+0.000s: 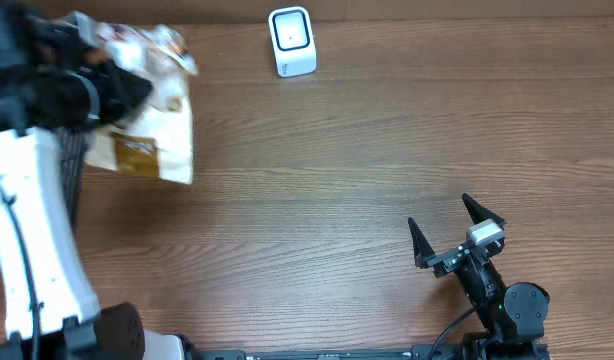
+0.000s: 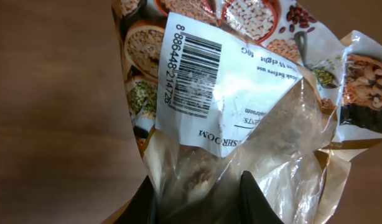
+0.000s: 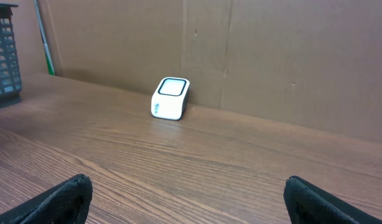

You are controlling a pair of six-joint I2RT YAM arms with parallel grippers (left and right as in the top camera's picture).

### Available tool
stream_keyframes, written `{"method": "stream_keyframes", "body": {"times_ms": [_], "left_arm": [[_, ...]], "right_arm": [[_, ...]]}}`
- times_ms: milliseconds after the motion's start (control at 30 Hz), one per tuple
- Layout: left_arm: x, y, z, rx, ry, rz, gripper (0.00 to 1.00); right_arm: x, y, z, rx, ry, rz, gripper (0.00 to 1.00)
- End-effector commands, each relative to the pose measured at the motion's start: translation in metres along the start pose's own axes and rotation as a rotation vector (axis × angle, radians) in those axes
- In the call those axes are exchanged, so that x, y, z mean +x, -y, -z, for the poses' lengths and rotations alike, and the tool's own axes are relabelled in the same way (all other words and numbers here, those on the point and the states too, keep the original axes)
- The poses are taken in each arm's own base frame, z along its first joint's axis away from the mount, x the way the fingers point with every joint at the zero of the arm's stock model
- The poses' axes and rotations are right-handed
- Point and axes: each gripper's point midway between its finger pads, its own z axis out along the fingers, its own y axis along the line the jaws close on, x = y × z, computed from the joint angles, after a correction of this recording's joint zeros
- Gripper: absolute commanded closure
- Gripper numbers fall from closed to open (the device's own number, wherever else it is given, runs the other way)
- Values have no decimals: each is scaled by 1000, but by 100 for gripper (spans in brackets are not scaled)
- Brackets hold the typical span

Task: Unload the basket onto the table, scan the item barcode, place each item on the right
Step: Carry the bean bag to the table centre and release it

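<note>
Shows matt brown wood grain across the worktop (image 1: 337, 180). Gleams as smooth white plastic on the scanner (image 1: 292, 41); looks like matt cardboard (image 3: 272, 56) behind the scanner. Crinkles as glossy clear plastic on the bag (image 2: 290, 118), with a smooth white paper label (image 2: 228, 81).

This reads as a robotics test bench dressed up as a shop checkout, not a real store. A small white box-shaped barcode scanner with a pale, dark-rimmed window (image 1: 292, 41) stands on a brown wood-grain tabletop (image 1: 337, 160). Right behind the scanner rises a wall of plain brown cardboard sheets (image 3: 272, 56), a makeshift backdrop. Well to the scanner's left stands a grey slotted plastic basket (image 3: 4, 56). Beside the basket, a clear plastic bag printed with grains and beans (image 1: 167, 120) carries a white barcode label (image 2: 191, 74), as retail goods do. Across the tabletop from the scanner sits a black robot arm (image 1: 492, 290).
</note>
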Motion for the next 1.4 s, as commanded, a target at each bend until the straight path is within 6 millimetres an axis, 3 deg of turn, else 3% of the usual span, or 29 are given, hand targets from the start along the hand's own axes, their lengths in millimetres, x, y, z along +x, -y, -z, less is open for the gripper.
{"method": "stream_keyframes", "body": {"times_ms": [0,167,300,433,567,900,1133,1367], "left_arm": [[29,-16,-44,-104,-135,-25,96],[70,-29,-101,-153,-276,-29,96],[91,-38,-133,-158,-316,4,93],[100,-41,-154,-142,-297,89,93],[109,-30,-176,-54,-285,161,89],[150,-31,-215,-24,-295,260,87],[154,6,-224,68,-293,220,89],[171,60,-237,88,-276,216,86]], "right_arm": [[2,-1,0,-4,6,-5,0],[2,-1,0,-4,6,-5,0],[2,-1,0,-4,6,-5,0],[2,-1,0,-4,6,-5,0],[2,-1,0,-4,6,-5,0],[2,-1,0,-4,6,-5,0],[2,-1,0,-4,6,-5,0],[2,-1,0,-4,6,-5,0]]}}
